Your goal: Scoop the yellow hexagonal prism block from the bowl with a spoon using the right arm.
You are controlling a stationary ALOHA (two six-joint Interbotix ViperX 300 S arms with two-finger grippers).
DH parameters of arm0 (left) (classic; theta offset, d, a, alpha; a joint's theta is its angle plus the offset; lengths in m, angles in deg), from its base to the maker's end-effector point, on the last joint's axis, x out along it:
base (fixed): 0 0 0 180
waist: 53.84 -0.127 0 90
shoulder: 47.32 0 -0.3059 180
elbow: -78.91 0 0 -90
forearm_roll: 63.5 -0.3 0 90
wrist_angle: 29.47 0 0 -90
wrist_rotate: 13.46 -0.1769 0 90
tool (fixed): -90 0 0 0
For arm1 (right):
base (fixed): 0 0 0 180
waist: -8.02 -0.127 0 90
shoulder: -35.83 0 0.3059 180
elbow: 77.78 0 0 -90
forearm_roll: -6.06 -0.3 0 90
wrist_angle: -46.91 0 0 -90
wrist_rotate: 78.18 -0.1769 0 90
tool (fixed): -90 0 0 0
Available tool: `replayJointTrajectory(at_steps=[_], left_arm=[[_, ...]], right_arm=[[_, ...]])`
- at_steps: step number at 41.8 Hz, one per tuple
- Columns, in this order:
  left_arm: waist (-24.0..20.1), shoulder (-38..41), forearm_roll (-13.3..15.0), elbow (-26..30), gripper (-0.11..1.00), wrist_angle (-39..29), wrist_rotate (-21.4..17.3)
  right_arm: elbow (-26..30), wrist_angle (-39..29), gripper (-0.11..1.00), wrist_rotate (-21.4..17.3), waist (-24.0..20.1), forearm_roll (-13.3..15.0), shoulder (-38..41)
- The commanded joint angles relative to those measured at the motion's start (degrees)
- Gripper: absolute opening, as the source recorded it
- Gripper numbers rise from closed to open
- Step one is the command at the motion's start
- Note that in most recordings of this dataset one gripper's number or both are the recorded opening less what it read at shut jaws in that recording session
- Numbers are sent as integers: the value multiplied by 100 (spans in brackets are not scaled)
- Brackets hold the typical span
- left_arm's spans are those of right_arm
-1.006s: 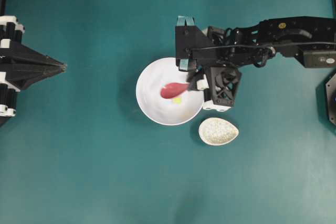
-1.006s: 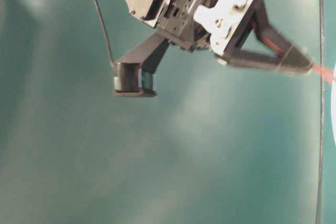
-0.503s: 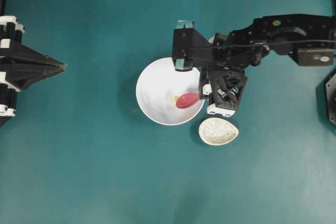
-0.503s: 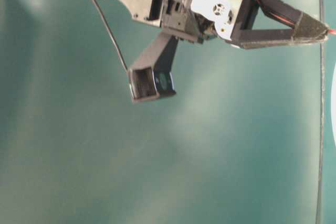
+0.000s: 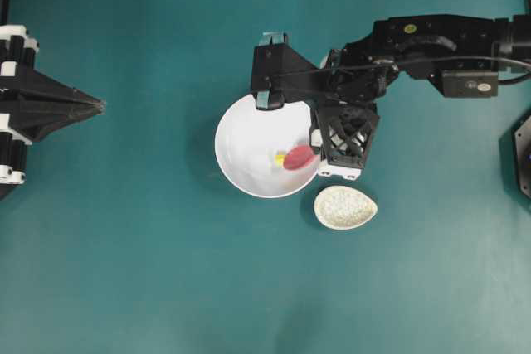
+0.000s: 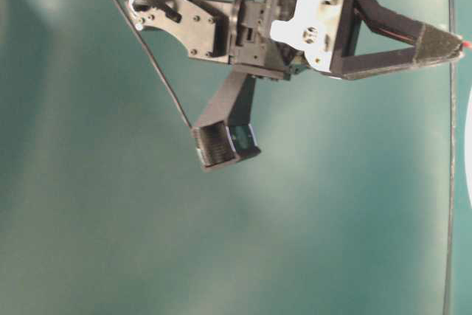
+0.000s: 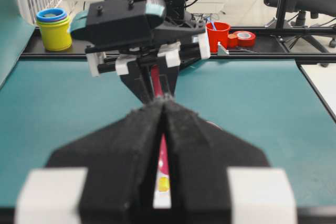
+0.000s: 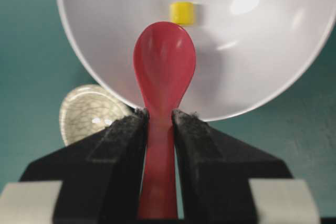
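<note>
The white bowl (image 5: pixel 245 134) stands mid-table. Inside it lies the small yellow hexagonal prism block (image 5: pixel 280 157), just off the tip of the pink-red spoon (image 5: pixel 299 157). My right gripper (image 5: pixel 314 150) is shut on the spoon's handle at the bowl's right rim. In the right wrist view the fingers (image 8: pixel 126 129) clamp the handle, the scoop (image 8: pixel 164 61) hangs low over the bowl's inside (image 8: pixel 252 51), and the block (image 8: pixel 182 12) sits just beyond it, outside the scoop. My left gripper (image 5: pixel 101 106) rests shut at the far left, holding nothing.
A small speckled cream dish (image 5: pixel 345 207) sits just below and right of the bowl, close under the right wrist. In the left wrist view stacked cups (image 7: pixel 54 27) and a red cup (image 7: pixel 217 35) stand beyond the table's far edge.
The right gripper has drawn the spoon from the bowl's middle to its right side and turned its wrist. The block now lies at the scoop's tip. The left arm has not moved.
</note>
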Motion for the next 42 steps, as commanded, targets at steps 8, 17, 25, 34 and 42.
replayJointTrajectory(at_steps=[8, 17, 25, 34, 42], left_arm=[[-9, 53, -9, 53, 0, 26, 9], [-9, 53, -18, 53, 0, 26, 9], [-9, 53, -9, 53, 0, 26, 9], [-9, 53, -18, 53, 0, 26, 9], [-9, 53, -18, 53, 0, 26, 9]], right_arm=[[141, -9, 23, -62, -9, 70, -26], [158, 9, 23, -62, -9, 70, 53], [237, 123, 23, 9, -9, 70, 220], [290, 545, 23, 53, -9, 79, 308], [290, 967, 23, 141, -9, 79, 325]])
